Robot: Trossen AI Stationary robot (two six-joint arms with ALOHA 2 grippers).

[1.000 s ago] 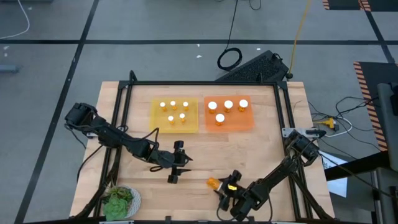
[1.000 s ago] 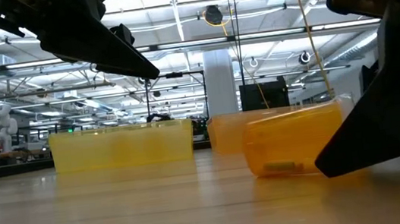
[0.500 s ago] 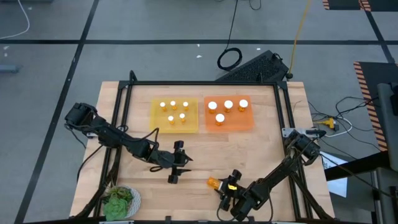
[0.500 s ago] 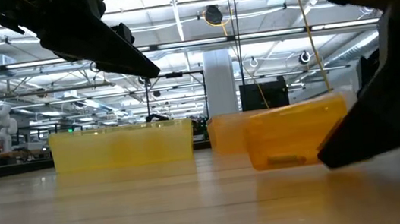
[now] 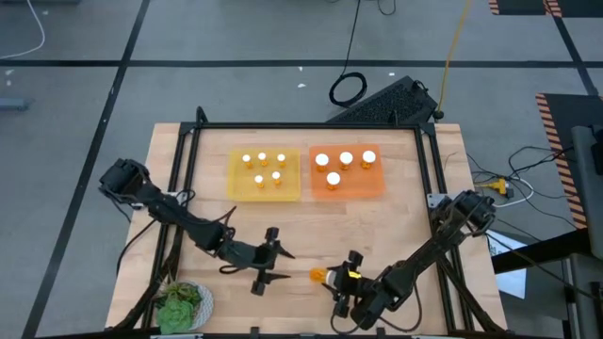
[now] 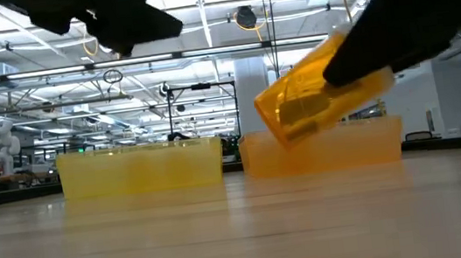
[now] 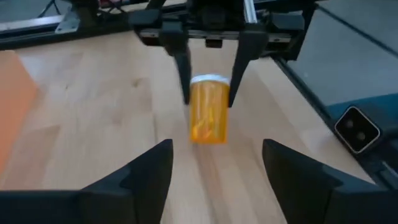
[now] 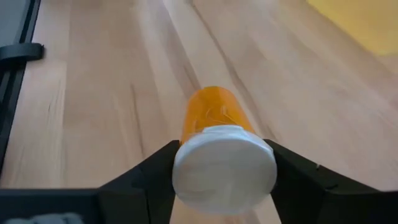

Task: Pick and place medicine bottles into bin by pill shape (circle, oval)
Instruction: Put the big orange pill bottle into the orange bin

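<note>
From above, the right gripper (image 5: 343, 275) pinches a bottle (image 5: 322, 276) at the table's six o'clock — bins at twelve. Low view: the bottle (image 6: 314, 92) hangs tilted, clear of the wood. Left wrist: the left gripper (image 7: 214, 165) is spread, facing it.

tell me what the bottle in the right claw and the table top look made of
The bottle held in the right claw looks like see-through amber plastic, glossy, with an opaque matte white cap, likely plastic too. The table top looks like light wood: parallel plank seams and grain lines, with a smooth finish.
</note>
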